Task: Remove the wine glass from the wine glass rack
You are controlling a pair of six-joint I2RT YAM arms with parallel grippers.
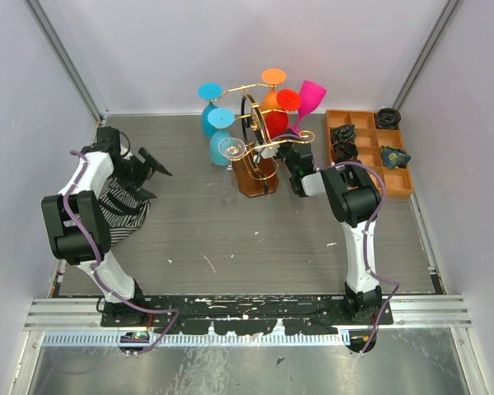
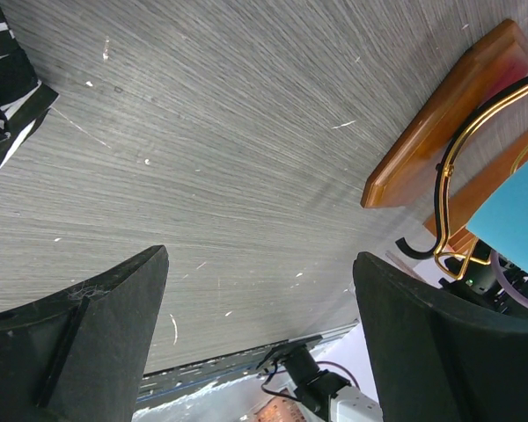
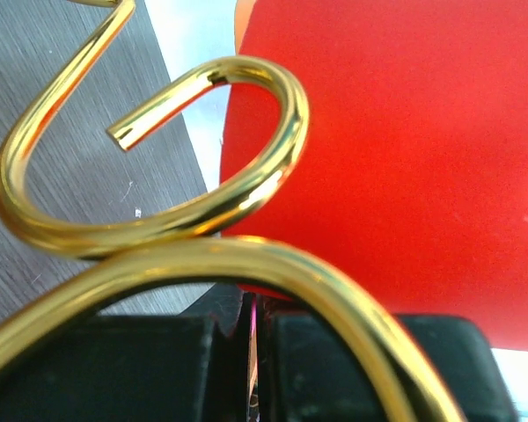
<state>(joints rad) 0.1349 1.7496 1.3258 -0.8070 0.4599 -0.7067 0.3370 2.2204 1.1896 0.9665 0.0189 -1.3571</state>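
My left end effector [image 2: 260, 257] hangs open over the desk [image 2: 202, 132], a striped cloth [image 2: 4, 97] near it and the wine glass rack [image 2: 440, 132] off to its right. My right end effector [image 3: 246, 327] is closed tight at a gold scroll [image 3: 158, 224] of that rack, the red wine glass [image 3: 405, 158] hanging just ahead of it.

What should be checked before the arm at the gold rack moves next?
1. Right gripper at the wine glass rack: ok, close up to it.
2. Right jaws closed: ok. Gripping a stem: cannot tell.
3. Path free of wire: not ok, the gold scroll crosses in front of the gripper.
4. Red glass at a safe distance: not ok, just behind the scroll.
5. Left gripper out of the way: ok, open, apart from the rack.
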